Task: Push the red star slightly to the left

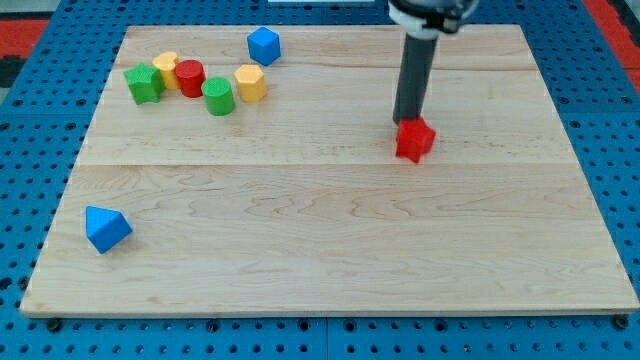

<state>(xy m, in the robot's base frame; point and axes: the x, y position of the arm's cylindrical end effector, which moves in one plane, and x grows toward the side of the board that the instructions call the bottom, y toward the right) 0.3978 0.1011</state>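
Note:
The red star [415,140] lies on the wooden board [330,230], right of the middle. My rod comes down from the view's top, and my tip [406,122] stands right at the star's upper left edge, touching it or nearly so.
At the view's upper left is a cluster: a green star [145,83], a yellow heart [166,69], a red cylinder [190,77], a green cylinder [218,96] and a yellow hexagon [250,82]. A blue cube [263,45] sits near the top edge. A blue triangle [106,228] lies at the lower left.

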